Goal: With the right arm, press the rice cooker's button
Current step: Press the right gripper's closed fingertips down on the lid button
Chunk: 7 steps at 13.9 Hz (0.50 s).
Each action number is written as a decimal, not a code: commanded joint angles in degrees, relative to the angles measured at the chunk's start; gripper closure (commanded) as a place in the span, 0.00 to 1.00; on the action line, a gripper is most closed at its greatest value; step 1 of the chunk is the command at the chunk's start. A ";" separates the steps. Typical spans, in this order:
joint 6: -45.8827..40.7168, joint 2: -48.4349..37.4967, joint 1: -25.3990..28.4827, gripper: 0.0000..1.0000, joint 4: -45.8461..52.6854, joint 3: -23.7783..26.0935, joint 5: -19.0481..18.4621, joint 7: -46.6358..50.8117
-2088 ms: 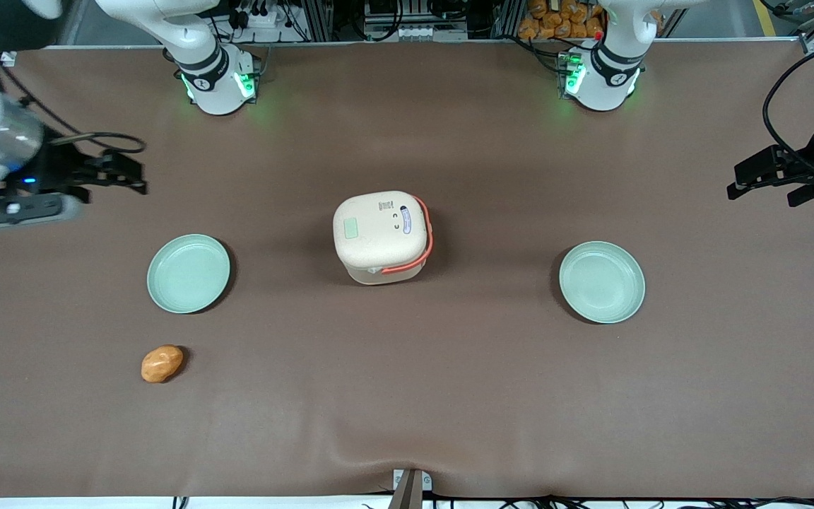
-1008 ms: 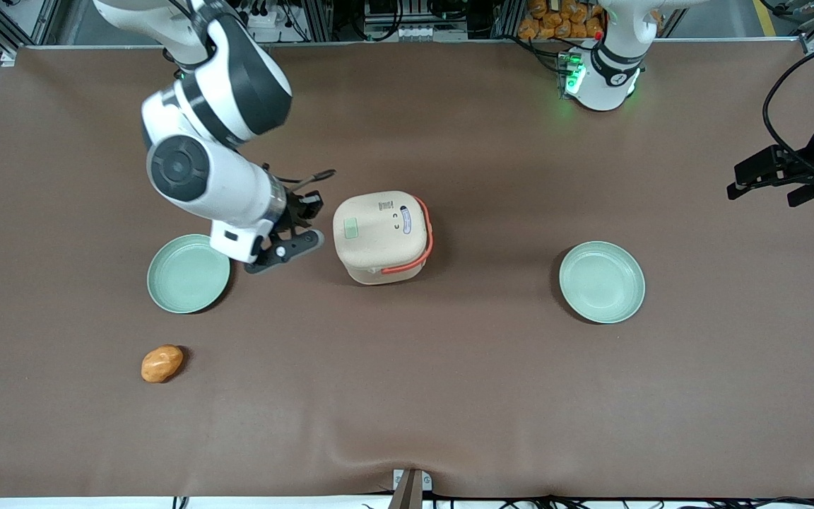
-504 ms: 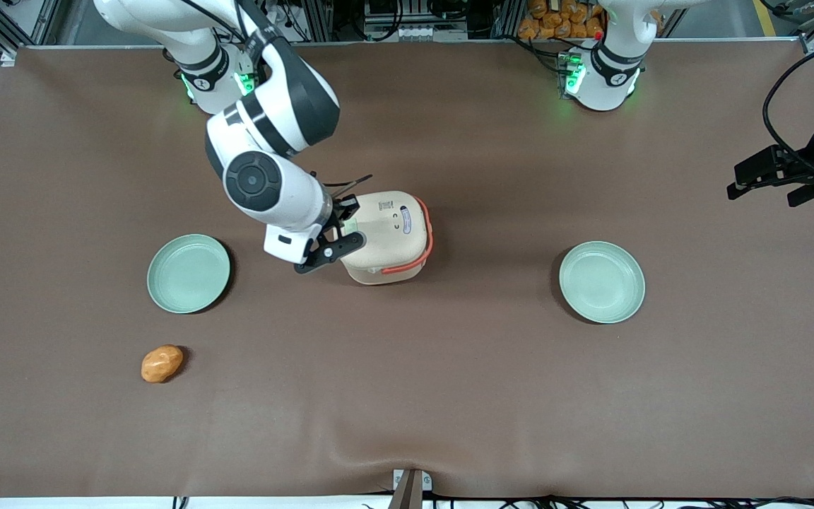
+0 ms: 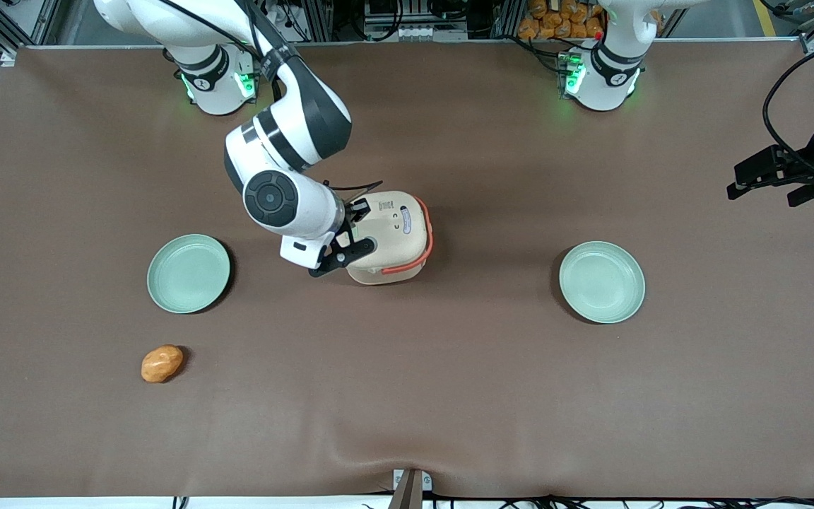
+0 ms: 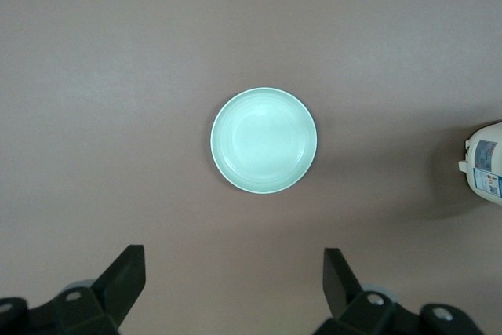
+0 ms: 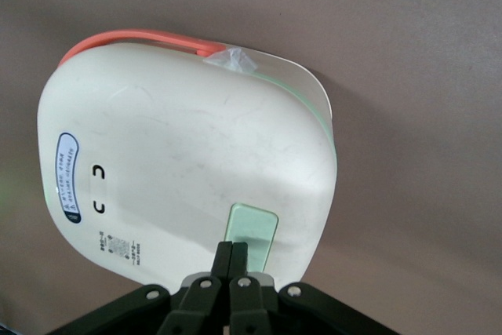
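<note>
My black two-finger gripper [image 6: 232, 263], fingers pressed together, swung in from table edge; now over small pale green button [image 6: 252, 229]; I press next.

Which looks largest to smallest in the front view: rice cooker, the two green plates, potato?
1. Rice cooker, though the right arm covers part of it.
2. The two green plates, alike.
3. Potato.
The shut gripper is at the button.

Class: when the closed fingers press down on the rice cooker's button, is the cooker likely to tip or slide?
Tipping seems unlikely: the rice cooker looks squat. The button sits near the lid's edge, so a slight rock is possible. The gripper is above it, fingers shut.
</note>
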 commanded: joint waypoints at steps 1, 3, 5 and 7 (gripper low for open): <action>0.57 0.69 0.55 1.00 0.54 -0.64 1.23 0.21; 1.45 1.39 0.55 1.00 0.54 -0.72 1.14 0.12; 1.98 1.83 0.55 1.00 0.02 -0.73 0.79 0.12; 2.59 1.83 0.55 1.00 -0.42 -0.73 0.53 0.03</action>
